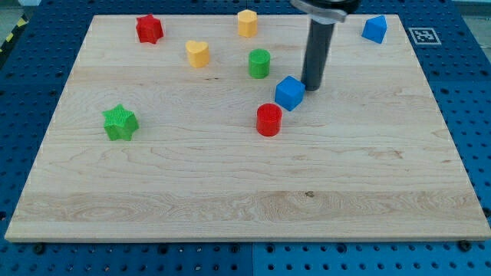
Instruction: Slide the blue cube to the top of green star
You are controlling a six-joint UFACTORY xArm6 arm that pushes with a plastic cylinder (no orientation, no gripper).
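Observation:
The blue cube (289, 93) sits on the wooden board a little right of its middle, toward the view's top. My tip (311, 87) stands right beside the cube's right upper side, touching or almost touching it. The green star (120, 123) lies far off at the view's left, about mid height. A red cylinder (269, 120) stands just below and left of the blue cube. A green cylinder (259, 64) stands just above and left of it.
A yellow heart (198, 54) lies above the gap between the cube and the green star. A red star (149, 29) is at the top left, a yellow block (247, 23) at the top middle, a second blue block (374, 29) at the top right.

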